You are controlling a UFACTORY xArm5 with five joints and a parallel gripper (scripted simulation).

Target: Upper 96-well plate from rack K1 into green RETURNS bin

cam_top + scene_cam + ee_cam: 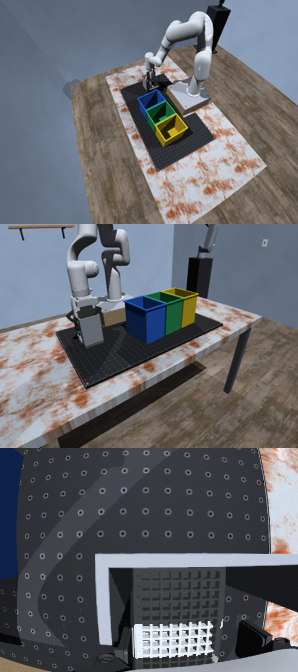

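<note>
The grey stack rack K1 (149,85) stands on the black pegboard, left of the blue bin in the exterior view (90,330). In the wrist view its open top (180,604) shows a gridded well plate (174,637), white at the near part and dark further in. I cannot tell the upper and lower plates apart. My gripper (84,316) is open and sits low over the rack top, its fingers on either side of the plate (180,652) and not closed on it. The green RETURNS bin (160,114) stands upright between the two other bins.
The blue bin (151,101) is closest to the rack, and the yellow bin (171,128) is at the far end of the row; both are upright. My arm's base block (189,98) stands beside the bins. A black pillar (199,275) stands behind the table.
</note>
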